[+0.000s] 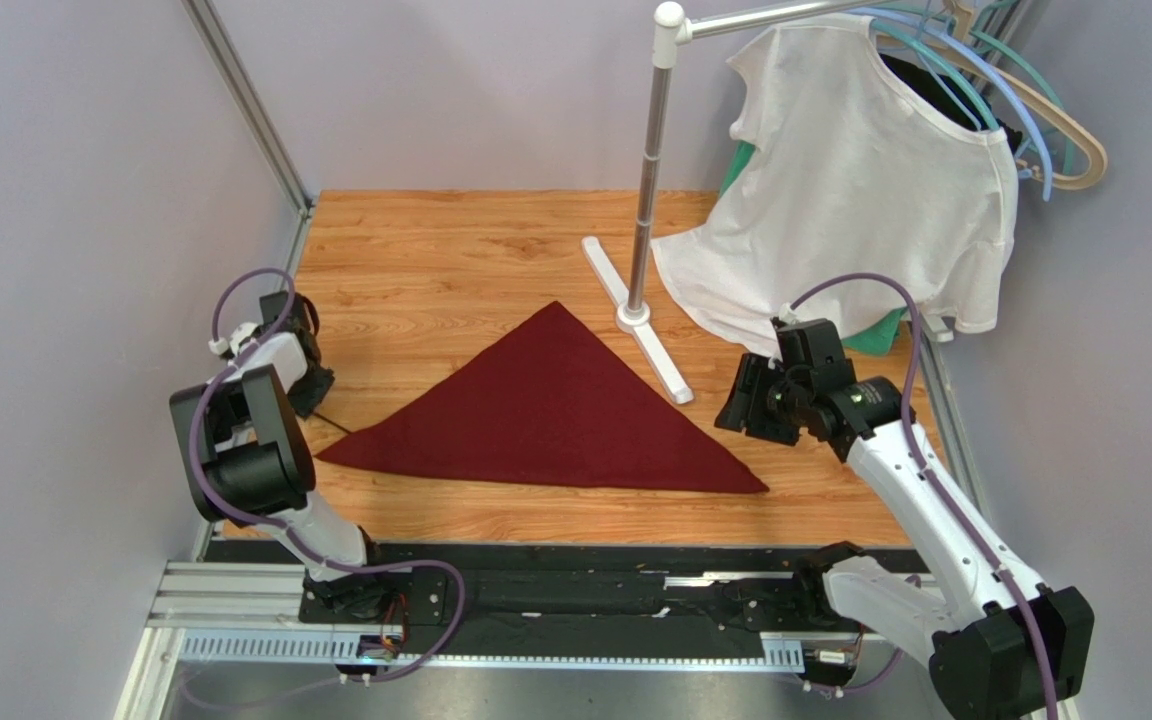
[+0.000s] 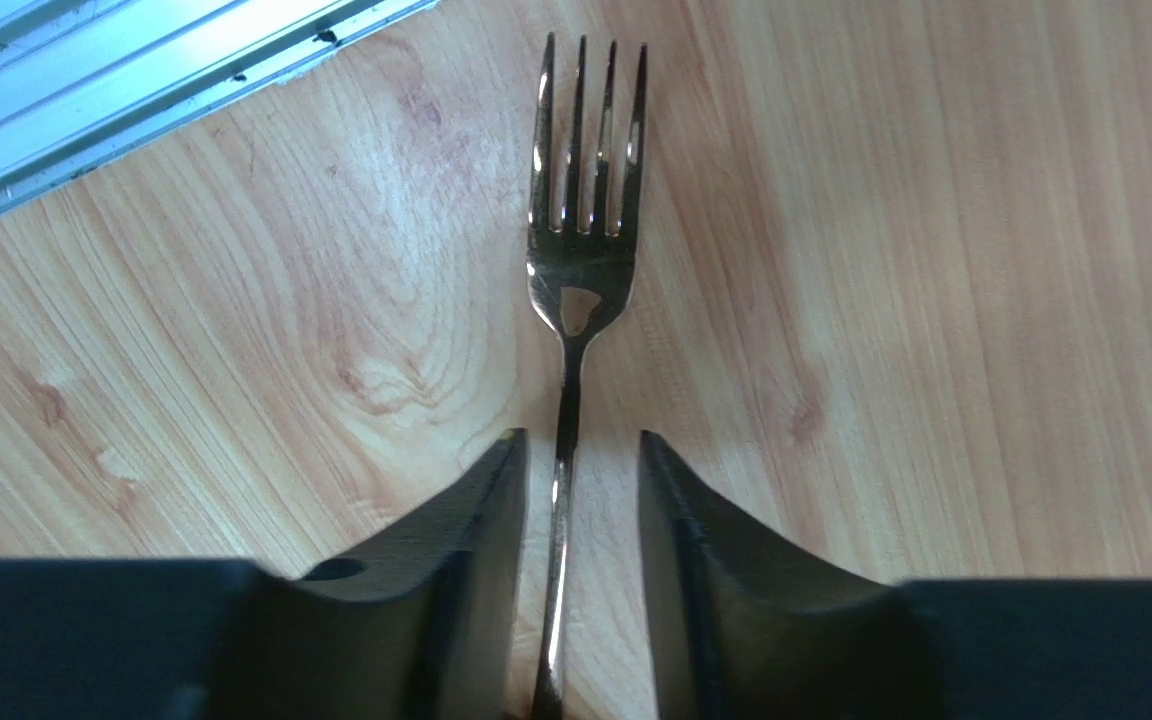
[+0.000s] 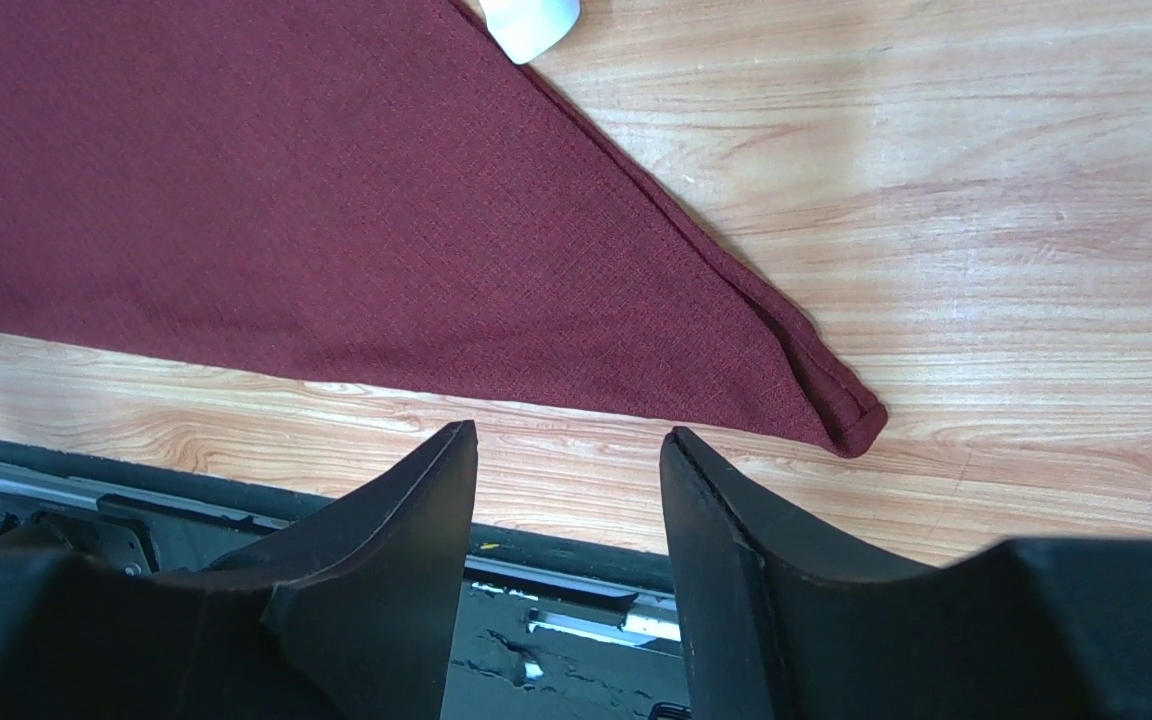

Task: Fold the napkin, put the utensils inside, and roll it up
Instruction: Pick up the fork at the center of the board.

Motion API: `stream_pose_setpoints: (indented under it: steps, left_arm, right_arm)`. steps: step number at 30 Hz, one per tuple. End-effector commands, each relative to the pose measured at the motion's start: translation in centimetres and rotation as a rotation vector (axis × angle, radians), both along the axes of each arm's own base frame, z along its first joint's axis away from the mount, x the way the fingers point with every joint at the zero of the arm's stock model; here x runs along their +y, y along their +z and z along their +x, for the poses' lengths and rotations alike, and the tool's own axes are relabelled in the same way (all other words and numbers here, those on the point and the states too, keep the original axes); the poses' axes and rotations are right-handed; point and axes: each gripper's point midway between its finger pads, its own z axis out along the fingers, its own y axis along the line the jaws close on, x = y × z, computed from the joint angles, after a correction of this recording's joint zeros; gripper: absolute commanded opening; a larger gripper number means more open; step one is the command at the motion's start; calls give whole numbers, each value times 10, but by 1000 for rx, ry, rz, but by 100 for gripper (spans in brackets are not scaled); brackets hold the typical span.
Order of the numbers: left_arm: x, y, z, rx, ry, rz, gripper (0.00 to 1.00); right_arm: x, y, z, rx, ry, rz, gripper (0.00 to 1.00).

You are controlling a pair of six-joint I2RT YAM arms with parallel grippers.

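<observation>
The dark maroon napkin [image 1: 552,405] lies flat on the wooden table, folded into a triangle; the right wrist view shows its right corner [image 3: 312,225]. A silver fork [image 2: 582,270] lies on the wood at the table's left side, tines pointing away from the wrist camera. My left gripper [image 2: 582,443] is open, its jaws standing either side of the fork's handle with a gap on each side. My right gripper [image 3: 567,438] hovers open and empty just off the napkin's right corner [image 1: 740,405]. No other utensils are in view.
A white T-shirt [image 1: 853,180] hangs on hangers from a stand whose pole [image 1: 650,180] and white foot [image 1: 642,323] sit just behind the napkin. Grey walls close in both sides. A metal rail [image 1: 537,593] runs along the near edge.
</observation>
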Motion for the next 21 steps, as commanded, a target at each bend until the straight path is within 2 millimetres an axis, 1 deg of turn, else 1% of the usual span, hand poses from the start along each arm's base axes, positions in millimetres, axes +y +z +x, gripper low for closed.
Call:
stream_pose_setpoints:
  steps: [1,4,7,10,11,16,18,20,21]
  left_arm:
    - [8,0,2,-7,42,-26,38]
    - [9,-1,1,-15,53,-37,37]
    - [12,-2,2,-22,59,-39,34]
    - [12,-5,3,-23,48,-50,28]
    - [12,-7,2,-18,50,-52,24]
    - [12,-10,1,-15,52,-68,17]
    - [12,-10,1,-16,45,-70,18]
    - [10,-8,0,-25,45,-72,0]
    - [10,-7,-1,-28,43,-70,0]
  right_arm:
    - [3,8,2,-35,8,26,52]
    - [5,9,2,-40,13,34,52]
    - [6,10,2,-42,17,43,52]
    - [7,11,2,-42,21,48,52]
    - [8,12,2,-46,22,51,52]
    - [8,15,2,-51,24,54,52]
    - [8,14,1,-50,25,55,52]
    - [9,14,2,-47,26,56,52]
    - [9,13,2,-46,28,56,52]
